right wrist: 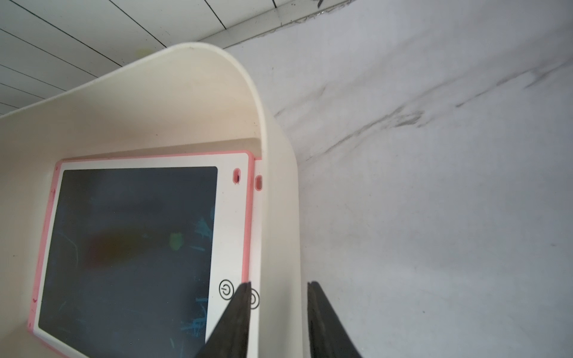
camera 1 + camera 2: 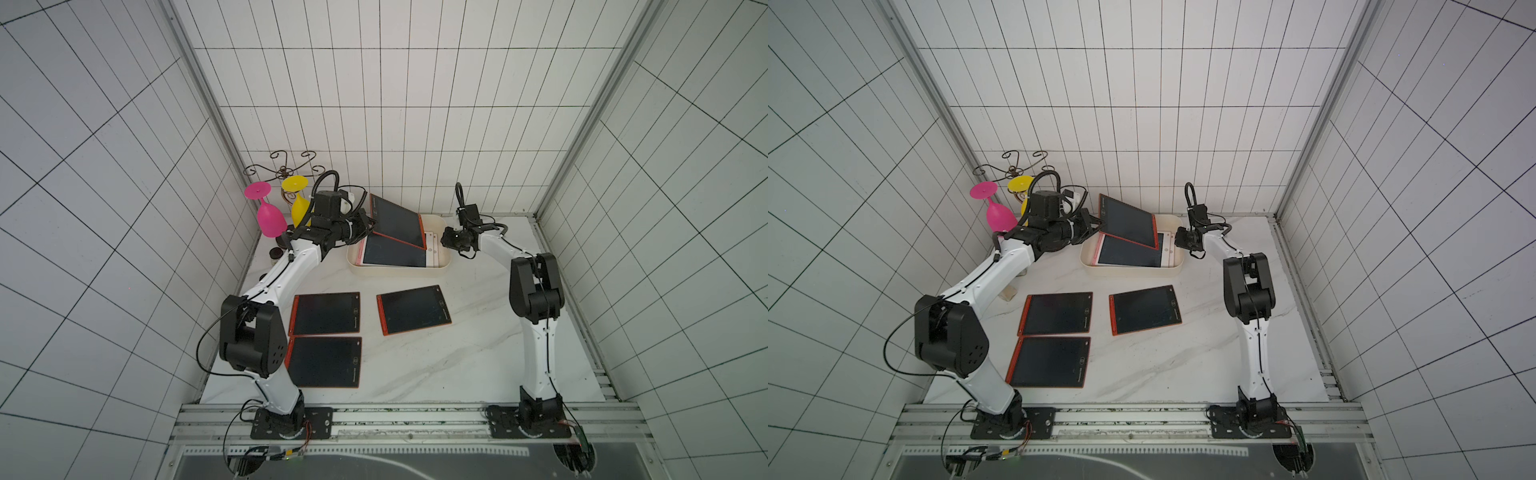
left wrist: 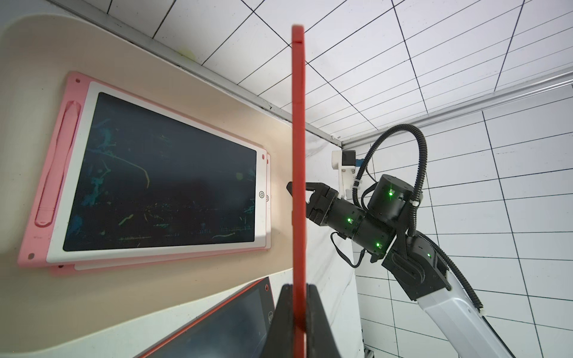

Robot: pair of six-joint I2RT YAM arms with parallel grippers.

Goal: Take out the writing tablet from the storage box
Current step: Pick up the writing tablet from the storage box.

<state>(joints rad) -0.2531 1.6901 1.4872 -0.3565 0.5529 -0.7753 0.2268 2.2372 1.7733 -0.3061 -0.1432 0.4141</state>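
Left gripper [image 3: 298, 289] clamps the red-framed writing tablet [image 2: 397, 222] tilted above the storage box [image 2: 399, 272] at twelve o'clock; right gripper [image 1: 279, 310], part-open and empty, hangs over its three-o'clock wall.

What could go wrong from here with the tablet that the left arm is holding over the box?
The left gripper pinches the red tablet by one edge only, tilted over the storage box; it may swing or slip onto the pink tablet below. The right gripper is open astride the box's wall; a sideways pull could drag the box.
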